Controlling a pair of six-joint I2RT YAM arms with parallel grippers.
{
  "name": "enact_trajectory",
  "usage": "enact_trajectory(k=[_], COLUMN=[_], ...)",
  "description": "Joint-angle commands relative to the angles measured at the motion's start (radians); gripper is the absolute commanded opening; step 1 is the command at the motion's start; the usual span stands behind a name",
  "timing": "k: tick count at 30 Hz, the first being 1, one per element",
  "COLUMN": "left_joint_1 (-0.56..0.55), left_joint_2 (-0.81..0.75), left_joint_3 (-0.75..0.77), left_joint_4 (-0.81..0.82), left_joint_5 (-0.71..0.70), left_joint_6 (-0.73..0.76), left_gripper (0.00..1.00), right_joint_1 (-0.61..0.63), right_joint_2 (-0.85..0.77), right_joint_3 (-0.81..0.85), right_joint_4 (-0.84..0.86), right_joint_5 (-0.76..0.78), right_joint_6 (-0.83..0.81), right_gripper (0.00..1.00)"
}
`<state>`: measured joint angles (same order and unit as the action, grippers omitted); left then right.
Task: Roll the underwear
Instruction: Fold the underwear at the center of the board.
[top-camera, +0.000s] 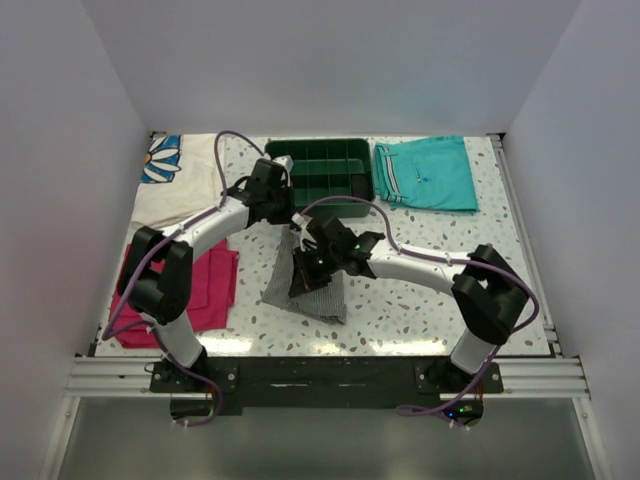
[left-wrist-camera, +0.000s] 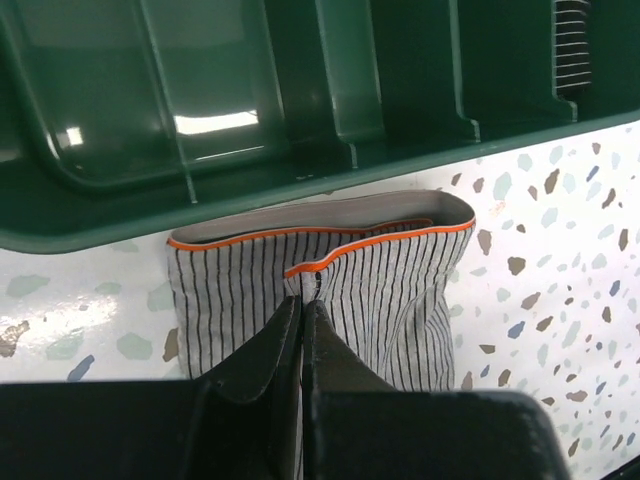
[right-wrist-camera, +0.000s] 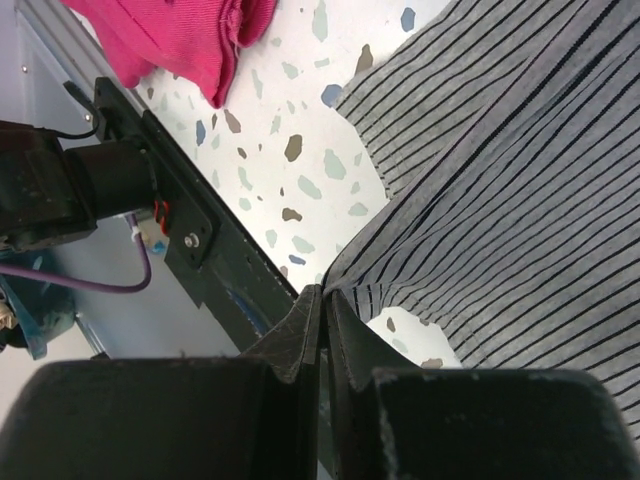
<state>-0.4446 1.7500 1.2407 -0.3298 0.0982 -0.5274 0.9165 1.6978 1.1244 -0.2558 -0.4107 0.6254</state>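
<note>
The underwear (top-camera: 322, 296), grey-and-white striped with orange edge trim, lies crumpled on the speckled table just in front of the green tray (top-camera: 345, 165). My left gripper (top-camera: 289, 222) is at its far end beside the tray. In the left wrist view the left gripper (left-wrist-camera: 301, 300) is shut, pinching the underwear (left-wrist-camera: 230, 290) just below the trimmed waistband. My right gripper (top-camera: 305, 270) is over the garment's middle. In the right wrist view the right gripper (right-wrist-camera: 323, 292) is shut on an edge of the underwear (right-wrist-camera: 500, 200), which is lifted off the table there.
The tray wall (left-wrist-camera: 250, 190) rises directly behind the waistband. Teal shorts (top-camera: 425, 172) lie at the back right. A magenta cloth (top-camera: 205, 285) lies at the left, its corner (right-wrist-camera: 190, 40) in the right wrist view. A white floral cloth (top-camera: 175, 180) sits at the back left.
</note>
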Motion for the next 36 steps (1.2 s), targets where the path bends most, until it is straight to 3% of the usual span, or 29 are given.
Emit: enact_trajectory(k=[1, 17, 29, 36], left_joint_1=[0.033, 0.064, 0.076, 0.080], left_joint_2=[-0.034, 0.040, 0.075, 0.056], left_joint_3=[-0.046, -0.021, -0.014, -0.030], left_joint_4=[0.029, 0.028, -0.003, 0.009], left_joint_5=[-0.023, -0.031, -0.078, -0.078], left_joint_6=[0.032, 0.066, 0.060, 0.049], left_gripper=[0.05, 0.06, 0.10, 0.37], right_joint_1=[0.010, 0.016, 0.021, 0.021], right_joint_2=[0.031, 0.163, 0.261, 0.246], right_joint_3=[0.060, 0.115, 0.178, 0.132], right_joint_4=[0.047, 0.179, 0.156, 0.279], right_joint_5=[-0.014, 0.067, 0.062, -0.013], right_joint_6=[0.000, 0.048, 0.048, 0.073], right_gripper=[0.02, 0.02, 0.06, 0.28])
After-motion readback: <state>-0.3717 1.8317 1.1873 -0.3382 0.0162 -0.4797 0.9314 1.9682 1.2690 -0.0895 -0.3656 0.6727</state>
